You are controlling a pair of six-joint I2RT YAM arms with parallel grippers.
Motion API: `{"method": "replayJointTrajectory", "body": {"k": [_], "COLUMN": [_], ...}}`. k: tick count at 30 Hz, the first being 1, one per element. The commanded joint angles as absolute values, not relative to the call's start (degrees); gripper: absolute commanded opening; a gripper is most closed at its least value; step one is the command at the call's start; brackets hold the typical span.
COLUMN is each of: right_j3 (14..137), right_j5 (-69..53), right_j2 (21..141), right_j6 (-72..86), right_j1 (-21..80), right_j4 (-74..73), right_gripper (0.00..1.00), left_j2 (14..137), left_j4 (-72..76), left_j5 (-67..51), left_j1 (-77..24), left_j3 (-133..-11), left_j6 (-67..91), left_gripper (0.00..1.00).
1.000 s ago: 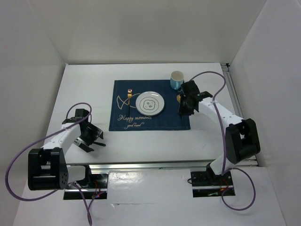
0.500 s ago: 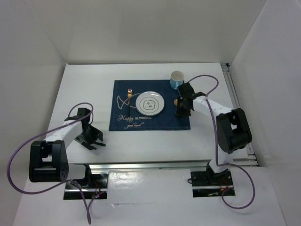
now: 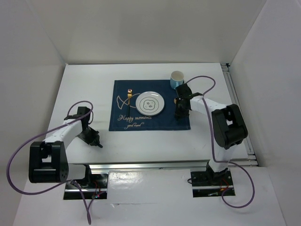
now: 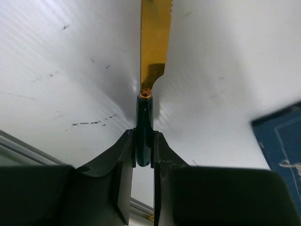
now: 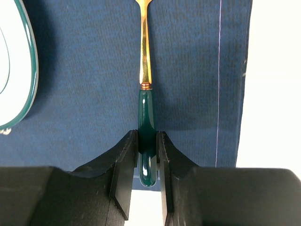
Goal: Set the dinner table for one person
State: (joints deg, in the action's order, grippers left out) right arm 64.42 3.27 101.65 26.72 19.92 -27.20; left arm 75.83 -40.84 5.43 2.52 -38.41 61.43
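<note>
only wrist views show grips: left hand [image 4: 144,137] pinches knife [image 4: 153,42] handle; right hand [image 5: 147,137] clamps utensil [image 5: 145,70]; both tips cropped.

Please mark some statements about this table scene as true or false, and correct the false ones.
1. The left gripper is closed on the knife handle. True.
2. The knife is over the placemat. False: it is over the bare table, left of the placemat.
3. The plate sits on the placemat. True.
4. The right gripper is empty. False: it grips a green-handled utensil.
5. The cup stands left of the plate. False: it stands at the placemat's far right corner.
</note>
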Motion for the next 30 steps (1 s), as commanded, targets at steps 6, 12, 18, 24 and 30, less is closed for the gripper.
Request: {"method": "replayJointTrajectory", "body": {"k": [6,12,18,24,30], "right_j3": [69.2,70.3,68.9,64.0,60.6], "right_j5": [10.3,12.4,14.8,13.5,9.1], "right_j2": [106.3,106.2,97.9,85.6,74.0], "right_j6": [26.7,27.4,28.5,30.2,30.8], "right_j1": [22.5,23.7,23.7,17.9,11.2], "right_j4": [-24.0,-26.5,-31.3,-36.6,-40.2], "right_gripper": [0.05,0.46,0.67,0.71,0.72], "left_j2": [70.1,79.1,89.6,104.8,119.1], "left_j4": [-46.6,-50.5,-51.2,-47.9,-44.8], "left_j5": [7.3,0.6,0.2,-4.9,-10.6], "left_j1": [-2.8,-12.6,-27.5,-35.1,-38.1], "left_j3": [-58.1,-73.7,-86.0,-102.1,-112.7], "left_j6": [44.9,39.1,39.1,40.2,42.7], "left_gripper": [0.00,0.00,0.00,0.00,0.00]}}
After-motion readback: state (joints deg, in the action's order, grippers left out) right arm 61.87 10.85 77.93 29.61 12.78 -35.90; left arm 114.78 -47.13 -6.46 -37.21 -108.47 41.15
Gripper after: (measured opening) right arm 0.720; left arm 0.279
